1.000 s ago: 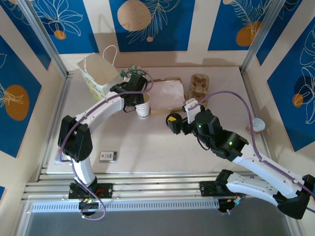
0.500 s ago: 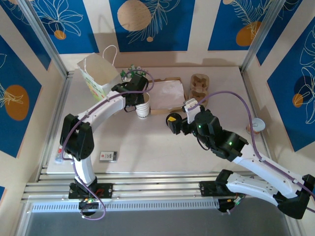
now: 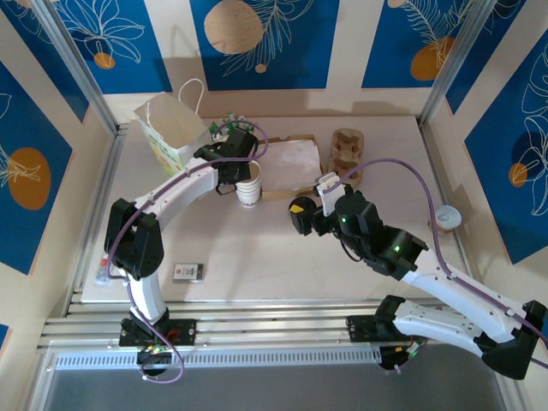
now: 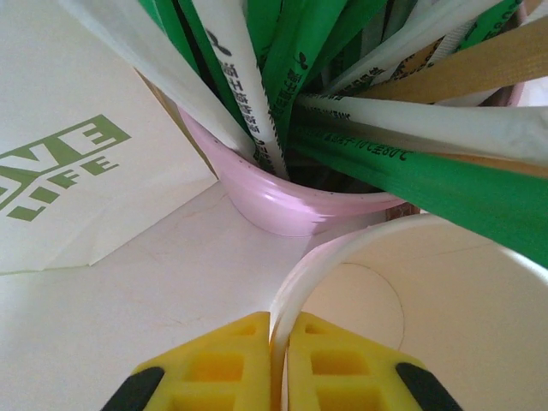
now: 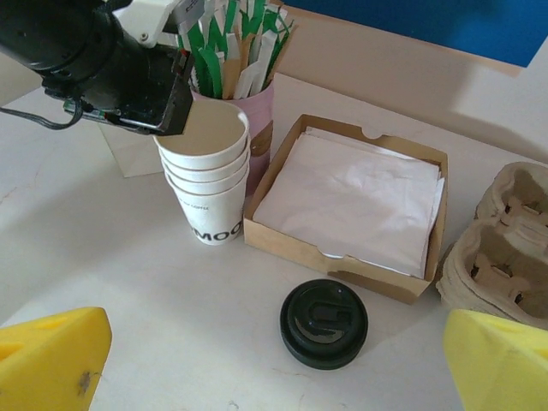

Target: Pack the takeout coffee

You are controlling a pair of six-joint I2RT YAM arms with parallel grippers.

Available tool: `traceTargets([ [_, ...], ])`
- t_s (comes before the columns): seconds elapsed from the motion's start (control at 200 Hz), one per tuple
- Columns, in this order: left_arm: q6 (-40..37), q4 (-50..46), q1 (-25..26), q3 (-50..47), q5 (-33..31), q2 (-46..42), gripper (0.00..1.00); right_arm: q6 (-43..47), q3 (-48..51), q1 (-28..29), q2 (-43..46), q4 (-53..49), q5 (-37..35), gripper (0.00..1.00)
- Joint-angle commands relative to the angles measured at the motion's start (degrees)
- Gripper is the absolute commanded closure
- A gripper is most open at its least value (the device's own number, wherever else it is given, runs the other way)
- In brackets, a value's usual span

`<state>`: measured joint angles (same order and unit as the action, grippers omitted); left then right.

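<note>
Packing has barely begun, as I judge it. The left hand (image 4: 278, 347) is clamped on the rim of the top cup (image 4: 402, 291) of the stack of cups (image 5: 208, 205), with one yellow finger inside the rim and one outside. The stack stands just off the left corner of the napkin box (image 5: 385, 282), and the pink cup of sticks (image 4: 282, 214) is right behind it.

The black lid (image 5: 324, 324) sits on the surface (image 5: 128, 282) just in front of the napkin box. The right hand (image 5: 274, 364) hovers over the lid with its fingers wide apart, holding nothing. The lid looks to lie flat, though the steep view could hide a short cup beneath it. If none is there, the drink to be packed is in two pieces: cup on the stack, lid on the surface.

Nearly everything is left to do. One cup must come free of the stack and be capped. It then goes into the paper bag (image 3: 161, 150), which stands well to the left of the napkin box, beyond the stack.
</note>
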<state>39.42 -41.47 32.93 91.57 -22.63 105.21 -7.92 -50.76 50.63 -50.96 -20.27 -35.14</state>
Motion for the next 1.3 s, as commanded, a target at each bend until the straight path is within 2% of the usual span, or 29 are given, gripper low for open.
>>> traceTargets([
  [0.0,-0.44,-2.10,0.54,1.77,-1.43,0.60,0.94,0.72,0.48,0.34,-0.26,1.38,1.12,0.01],
  [0.125,-0.57,-2.67,0.56,1.77,-1.56,0.44,1.00,1.06,0.92,0.30,-0.83,2.03,1.38,0.00],
  [0.595,-0.50,-3.79,0.56,0.02,-1.19,-1.48,1.00,1.73,0.63,0.42,-6.24,2.44,3.93,0.01],
  [0.78,-0.67,-3.79,0.56,0.09,-1.06,-1.58,0.94,1.84,0.39,0.67,-7.31,1.99,4.44,0.01],
  [1.295,-0.99,-5.11,0.56,2.45,-1.01,-1.15,0.92,2.11,0.42,1.39,-7.84,1.91,4.10,0.01],
])
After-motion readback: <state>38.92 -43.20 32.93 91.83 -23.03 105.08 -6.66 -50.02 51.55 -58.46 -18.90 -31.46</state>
